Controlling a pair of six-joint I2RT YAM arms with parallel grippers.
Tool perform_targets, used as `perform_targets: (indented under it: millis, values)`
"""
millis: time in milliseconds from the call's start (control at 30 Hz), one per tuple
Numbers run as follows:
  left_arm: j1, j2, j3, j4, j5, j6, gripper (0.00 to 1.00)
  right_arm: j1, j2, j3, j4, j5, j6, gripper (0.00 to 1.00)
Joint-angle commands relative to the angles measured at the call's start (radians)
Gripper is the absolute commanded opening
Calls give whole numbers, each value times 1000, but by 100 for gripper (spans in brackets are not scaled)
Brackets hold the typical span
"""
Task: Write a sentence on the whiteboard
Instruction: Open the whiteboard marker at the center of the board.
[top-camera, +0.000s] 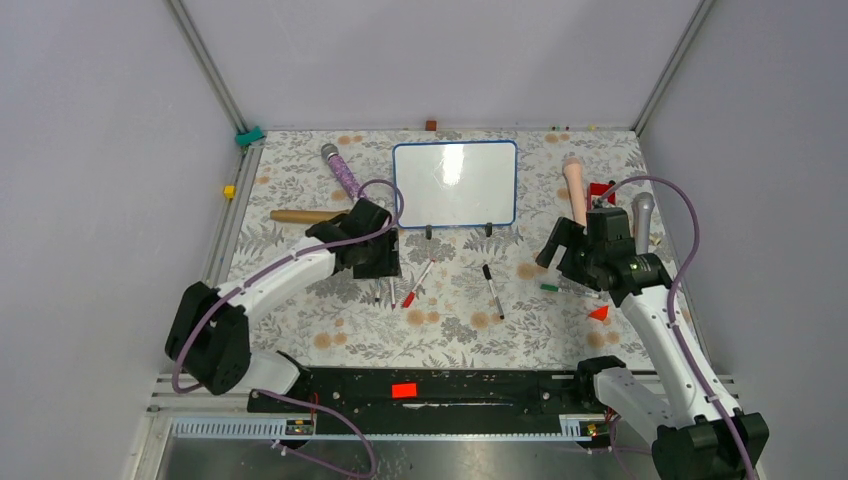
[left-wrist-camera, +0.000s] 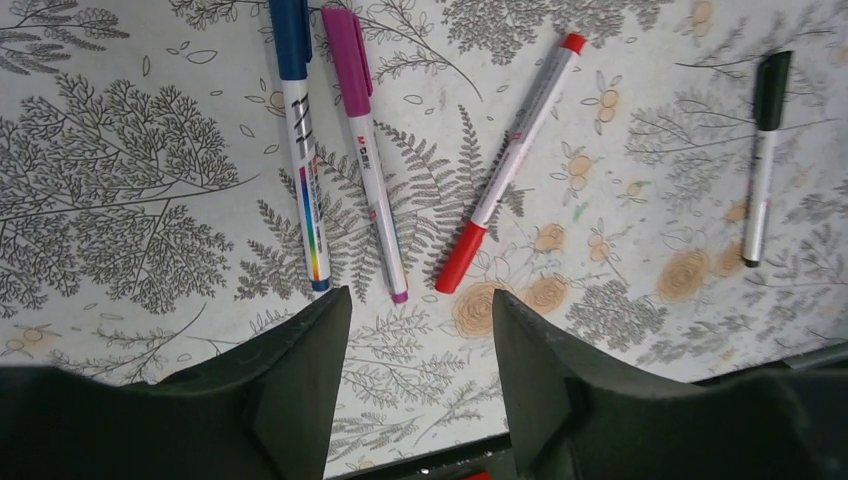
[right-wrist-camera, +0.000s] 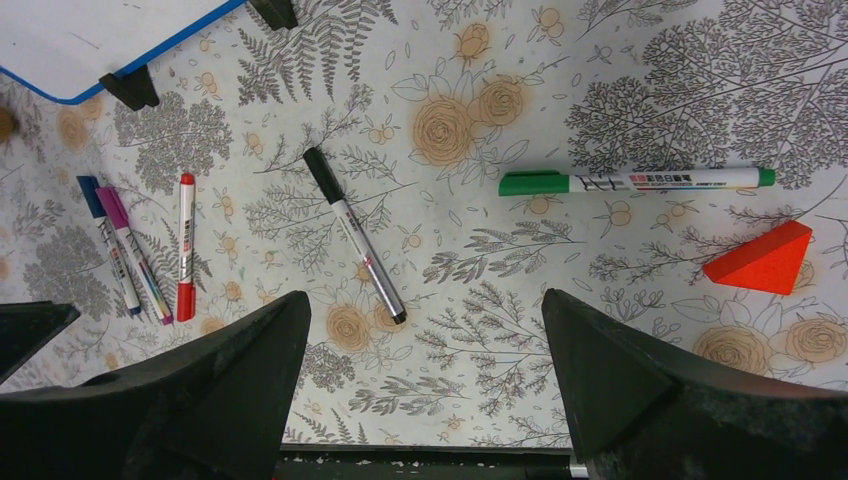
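My right wrist view crops the whiteboard (right-wrist-camera: 85, 40) to one corner. My left wrist view cuts the blue marker (left-wrist-camera: 303, 170) at its cap.

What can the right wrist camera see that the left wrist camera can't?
Only the right wrist view: the green marker, the red wedge block, and a corner of the whiteboard with its black clip feet.
Only the left wrist view: nothing new on the table, just a fuller view of the left gripper, open, with nothing between its fingers.
Both show: the blue marker, purple marker, red marker and black marker, all lying on the flowery tablecloth.
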Motion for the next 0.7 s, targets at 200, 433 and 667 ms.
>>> perform_targets:
  millis: [200,433,667]
  values:
    - [-158,152,142,23,-48,140,58,5,18,22,27,-58,-33,92]
    - [-193,194,175,77,78,178,58,6,71,-23,-2,-31,-64,86]
    - [-196,189,192,119,180,211,59,5,214,-32,-105,218,202,92]
